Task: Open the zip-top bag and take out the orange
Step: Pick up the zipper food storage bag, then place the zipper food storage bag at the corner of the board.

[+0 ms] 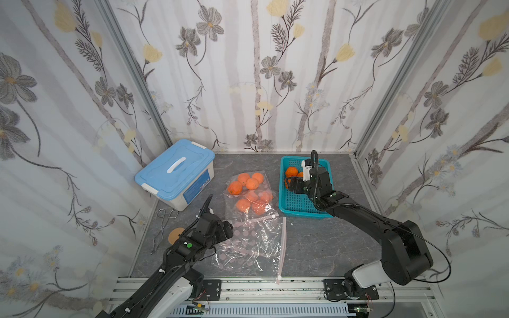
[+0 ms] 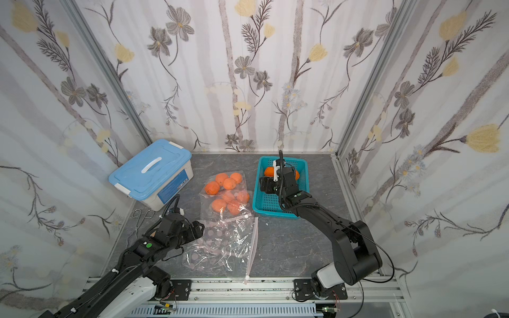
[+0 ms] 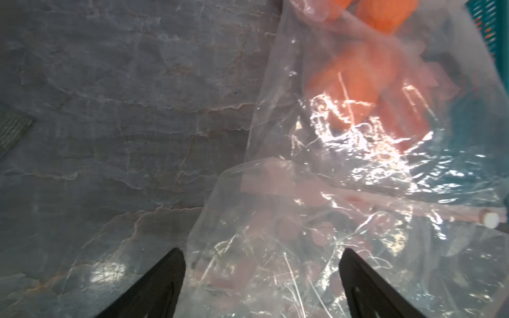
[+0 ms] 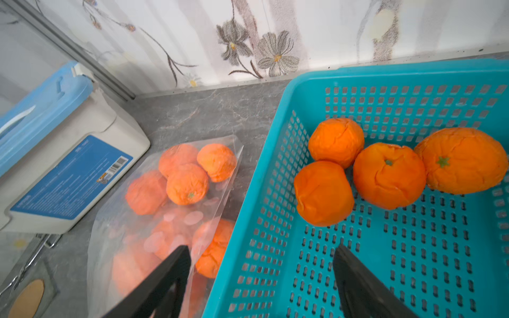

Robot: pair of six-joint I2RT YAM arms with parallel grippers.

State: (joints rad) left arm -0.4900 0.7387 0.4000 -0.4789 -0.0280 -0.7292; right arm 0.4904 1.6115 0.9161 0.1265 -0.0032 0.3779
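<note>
aluminium rails (image 1: 297, 289) ran along the near edge of the grey marbled table (image 1: 330, 242), with both arm bases bolted to them. just beyond, at near centre, lay a crumpled zip-top bag (image 1: 253, 247), clear with pale pink dots, flat, with no fruit showing in it. its zip strip (image 1: 283, 247) ran near to far down the bag's right side, with a white slider (image 1: 279, 277) at the near end. the left gripper (image 3: 261, 250) hung over that bag's left edge with its fingers (image 3: 165, 275) spread wide and plastic lying under the gap. nothing was pinched, and whether the tips touched the film i could not tell.

farther off at centre, more clear plastic (image 1: 231, 199) held oranges (image 1: 252, 183) in two clusters, four in the far one; one bag or two, i could not tell. a second zip strip (image 1: 261, 218) crossed left to right between that fruit and the flat bag.

to the right stood a teal basket (image 1: 300, 213) with four loose oranges (image 4: 388, 174) grouped at its far end. the right gripper (image 4: 261, 246) hovered above the basket's left wall, jaws apart and empty, one finger over the bagged fruit and one over the basket floor.

at far left sat a blue-lidded box (image 1: 176, 170), with metal tongs (image 1: 162, 223) and a tan disc (image 1: 174, 235) nearer, beside the left arm.
</note>
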